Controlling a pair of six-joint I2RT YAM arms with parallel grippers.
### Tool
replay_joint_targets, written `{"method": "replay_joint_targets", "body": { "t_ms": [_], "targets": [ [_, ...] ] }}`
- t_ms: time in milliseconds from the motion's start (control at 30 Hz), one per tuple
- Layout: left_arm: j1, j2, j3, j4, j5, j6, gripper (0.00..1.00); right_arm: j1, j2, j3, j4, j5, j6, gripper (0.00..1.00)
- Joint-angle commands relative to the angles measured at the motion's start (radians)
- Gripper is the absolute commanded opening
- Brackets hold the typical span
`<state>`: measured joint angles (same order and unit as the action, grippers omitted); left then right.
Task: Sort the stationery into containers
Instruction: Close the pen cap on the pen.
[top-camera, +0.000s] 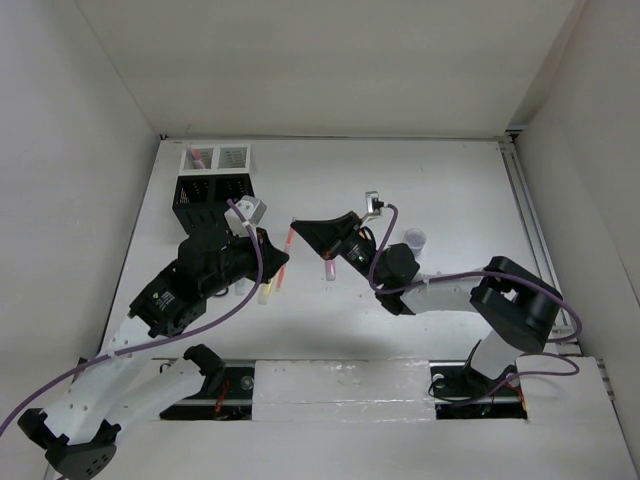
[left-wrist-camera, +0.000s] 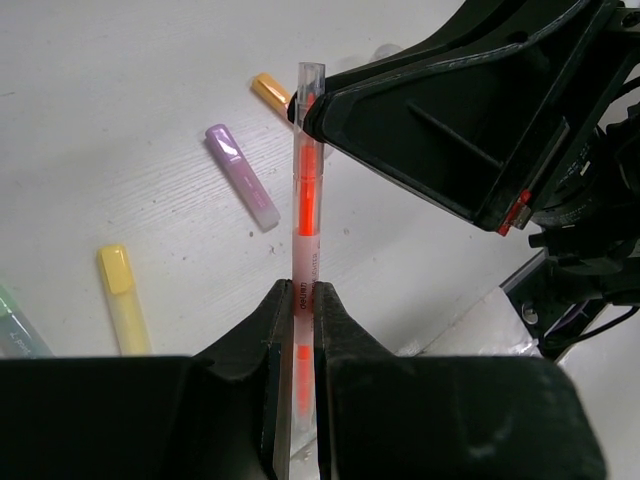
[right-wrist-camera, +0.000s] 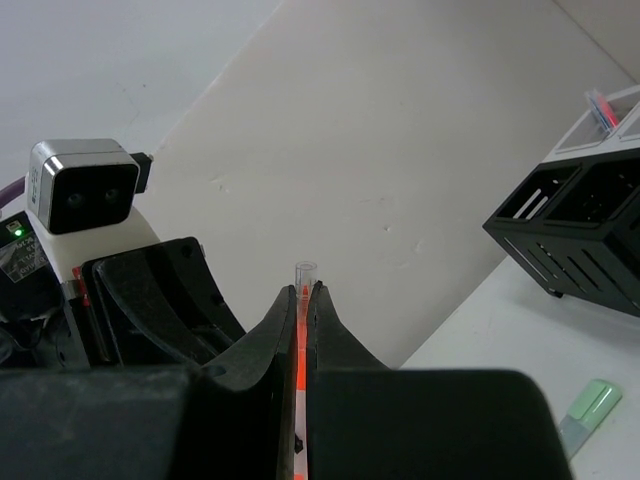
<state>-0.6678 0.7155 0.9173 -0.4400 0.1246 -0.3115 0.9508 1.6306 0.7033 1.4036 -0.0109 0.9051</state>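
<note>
A thin orange pen (left-wrist-camera: 306, 190) with a clear cap is held in the air by both grippers. My left gripper (left-wrist-camera: 300, 300) is shut on its lower part. My right gripper (right-wrist-camera: 302, 292) is shut on its capped upper end (right-wrist-camera: 304, 270). In the top view the pen (top-camera: 289, 243) hangs between the two grippers at table centre-left. The black container (top-camera: 212, 192) and white container (top-camera: 218, 158) stand at the back left, with a pink item (top-camera: 197, 157) in the white one.
On the table below lie a purple marker (left-wrist-camera: 240, 175), a yellow marker (left-wrist-camera: 122, 295), an orange marker (left-wrist-camera: 270, 90) and a green marker (right-wrist-camera: 590, 405). A small round greyish piece (top-camera: 415, 239) sits right of centre, by the right arm.
</note>
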Motion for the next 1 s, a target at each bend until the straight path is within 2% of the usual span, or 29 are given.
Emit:
{"method": "replay_joint_targets", "body": {
  "t_ms": [0,233,300,567,633,733,967],
  "targets": [
    [0.007,-0.022,0.061,0.251,-0.074,0.002,0.0,0.062,0.032,-0.022,0.305,-0.173,-0.038,0.0],
    [0.007,-0.022,0.052,0.251,-0.028,0.011,0.0,0.062,0.023,-0.022,0.347,-0.193,-0.028,0.01],
    [0.007,-0.034,0.031,0.262,-0.014,0.021,0.0,0.062,0.023,-0.001,0.408,-0.233,-0.028,0.05],
    [0.007,-0.056,0.012,0.262,0.009,0.022,0.0,0.043,0.005,0.012,0.408,-0.224,0.008,0.11],
    [0.007,-0.056,0.003,0.262,-0.014,0.022,0.0,0.043,-0.005,0.012,0.408,-0.224,0.008,0.15],
    [0.007,-0.065,0.003,0.262,-0.054,0.022,0.0,0.043,-0.023,0.012,0.408,-0.224,0.008,0.27],
    [0.007,-0.074,0.003,0.253,-0.105,0.0,0.0,0.034,-0.051,-0.007,0.408,-0.215,-0.002,0.34]
  ]
}}
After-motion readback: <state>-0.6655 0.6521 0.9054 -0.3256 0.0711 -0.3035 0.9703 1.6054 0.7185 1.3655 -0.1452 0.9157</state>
